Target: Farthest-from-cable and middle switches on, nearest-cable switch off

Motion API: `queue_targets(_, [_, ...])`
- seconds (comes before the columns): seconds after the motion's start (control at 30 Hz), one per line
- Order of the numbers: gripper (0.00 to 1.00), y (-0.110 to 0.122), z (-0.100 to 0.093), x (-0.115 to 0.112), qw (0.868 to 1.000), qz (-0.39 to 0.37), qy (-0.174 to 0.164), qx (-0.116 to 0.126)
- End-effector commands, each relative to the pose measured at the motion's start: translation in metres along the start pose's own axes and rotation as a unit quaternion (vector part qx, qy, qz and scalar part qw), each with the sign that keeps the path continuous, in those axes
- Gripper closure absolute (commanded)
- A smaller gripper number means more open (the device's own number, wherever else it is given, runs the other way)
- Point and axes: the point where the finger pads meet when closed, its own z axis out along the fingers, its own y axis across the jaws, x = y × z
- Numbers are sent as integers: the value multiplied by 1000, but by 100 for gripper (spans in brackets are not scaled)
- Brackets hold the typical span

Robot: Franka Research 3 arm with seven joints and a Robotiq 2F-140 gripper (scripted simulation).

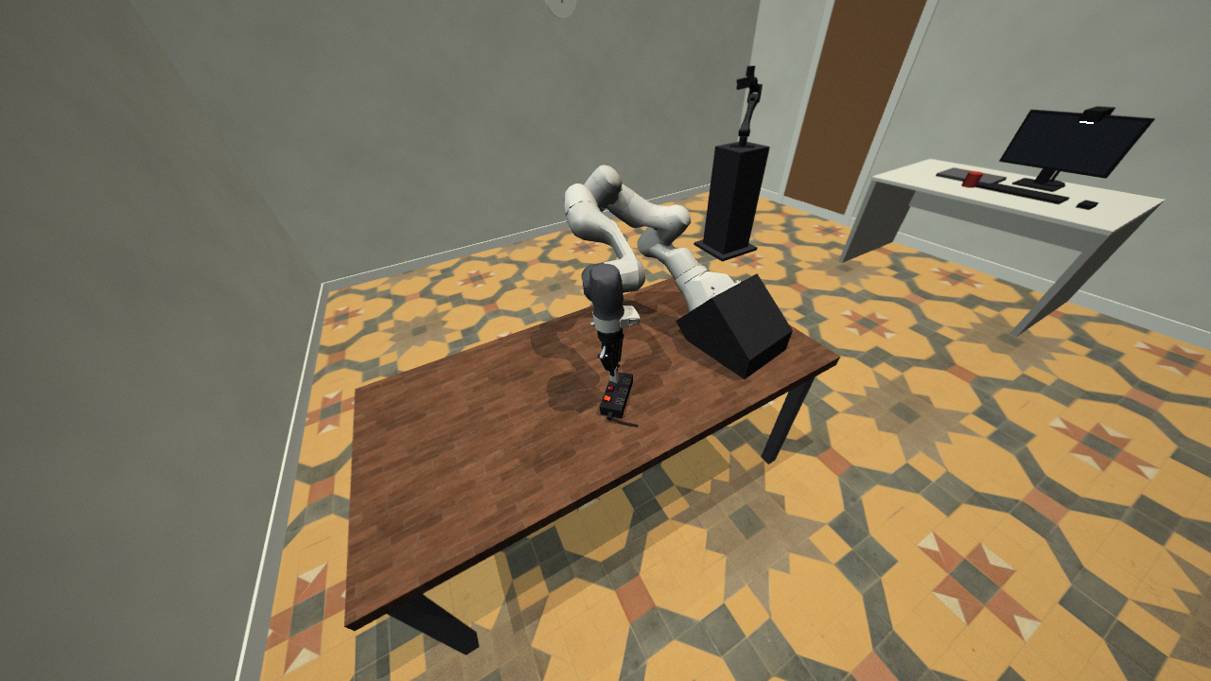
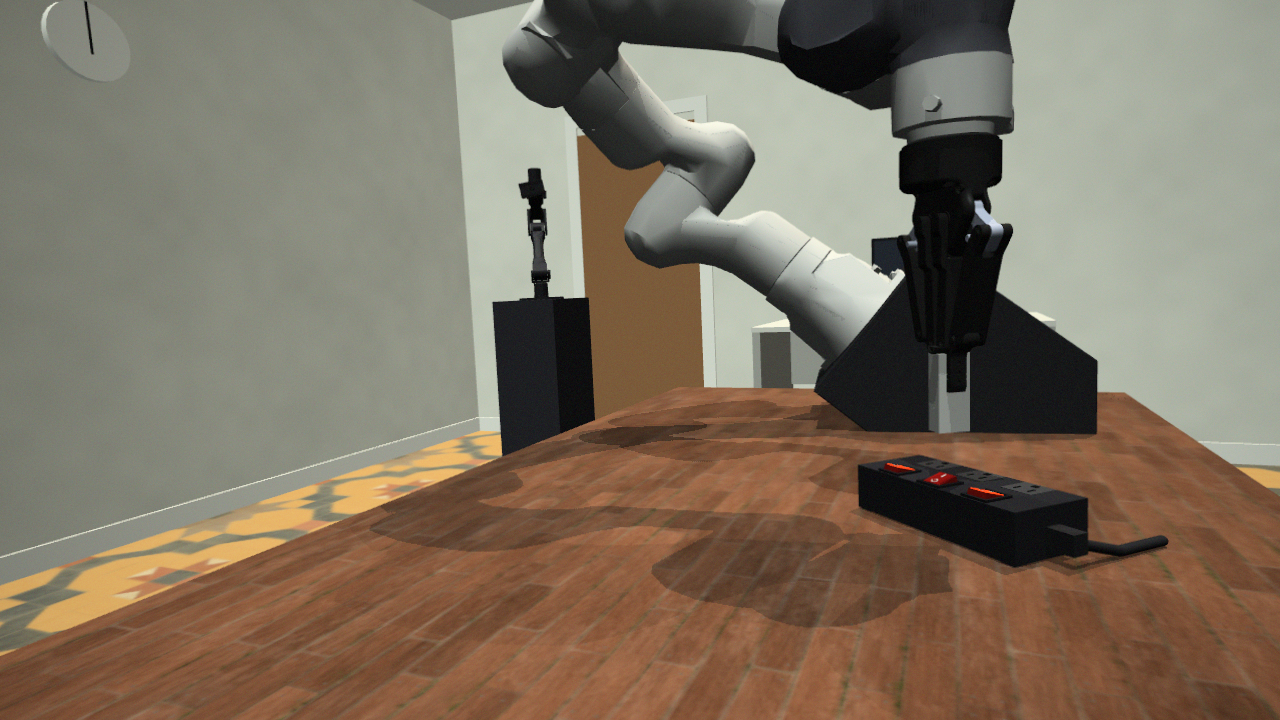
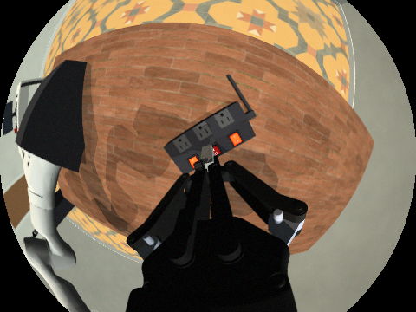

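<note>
The black power strip [image 2: 971, 510] lies flat and the right way up on the wooden table, also in the top view [image 1: 617, 394] and the wrist view [image 3: 211, 135]. Its cable [image 2: 1127, 543] leaves the right end. It has three red rocker switches: the far one [image 2: 899, 466], the middle one [image 2: 941, 479] and the one nearest the cable [image 2: 984, 491]. I cannot tell their positions for certain. My gripper [image 2: 951, 407] is shut on nothing, pointing straight down a little above the middle switch, not touching. In the wrist view my fingertips [image 3: 207, 159] partly hide the middle switch.
The arm's black wedge-shaped base [image 2: 966, 376] stands on the table behind the strip, also in the top view [image 1: 734, 323]. The table's right edge is close past the cable. A black pedestal [image 1: 734, 199] and a desk with a monitor [image 1: 1008, 202] stand on the floor.
</note>
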Motion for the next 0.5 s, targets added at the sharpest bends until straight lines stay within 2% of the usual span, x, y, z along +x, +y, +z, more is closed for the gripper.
queue_targets(0.0, [100, 1, -2, 1, 990, 139, -1, -6])
queue_targets(0.23, [100, 1, -5, 0, 972, 233, 3, 2])
queue_targets(0.47, [100, 2, -7, -2, 945, 328, 6, 11])
